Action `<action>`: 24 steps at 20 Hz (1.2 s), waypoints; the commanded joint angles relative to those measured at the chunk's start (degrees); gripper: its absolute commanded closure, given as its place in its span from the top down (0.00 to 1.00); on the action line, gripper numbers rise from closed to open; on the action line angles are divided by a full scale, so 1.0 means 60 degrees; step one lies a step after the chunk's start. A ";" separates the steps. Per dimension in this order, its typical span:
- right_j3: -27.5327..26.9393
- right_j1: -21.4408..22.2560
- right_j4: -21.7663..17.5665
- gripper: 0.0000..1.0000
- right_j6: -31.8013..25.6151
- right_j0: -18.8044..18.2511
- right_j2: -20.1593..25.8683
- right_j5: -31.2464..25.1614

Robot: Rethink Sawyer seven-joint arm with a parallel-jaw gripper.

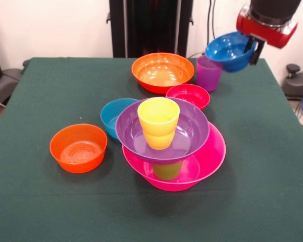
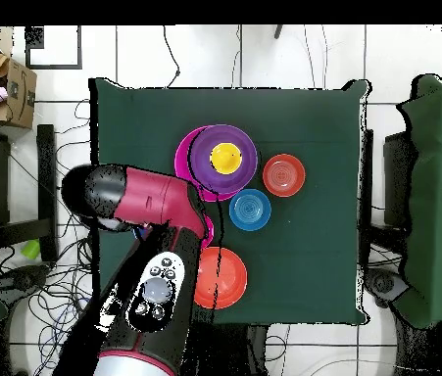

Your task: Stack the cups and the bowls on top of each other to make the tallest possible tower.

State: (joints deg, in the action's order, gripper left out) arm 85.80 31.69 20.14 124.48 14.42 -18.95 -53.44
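Above the table's far corner: we hold the dark blue bowl (image 1: 231, 50), gripper (image 1: 253, 50) clamped on its rim.
Tower (image 1: 170, 146): mid-table, yellow cup (image 1: 158, 122) topmost.
Direction: tower lies nearer the camera, lower, well apart.

Robot lab: loose cables (image 2: 38, 294) on tiled floor (image 2: 293, 54).

Glossy plastic bowls (image 1: 162, 72) & cups (image 1: 158, 122); matt cloth table (image 1: 50, 91).
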 commanded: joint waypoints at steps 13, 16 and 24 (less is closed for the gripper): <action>-0.4170 -0.1542 -0.1880 0.00 0.0026 -0.1182 -0.0191 -0.2568; -0.4334 -0.1692 -0.2074 0.00 -0.0236 -0.1390 -0.0087 -0.2375; -0.4418 -0.1796 -0.2320 0.00 -0.1202 -0.2221 0.0579 -0.1851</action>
State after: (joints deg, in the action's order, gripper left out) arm 61.12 25.30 11.44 124.48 4.25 -22.02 -65.91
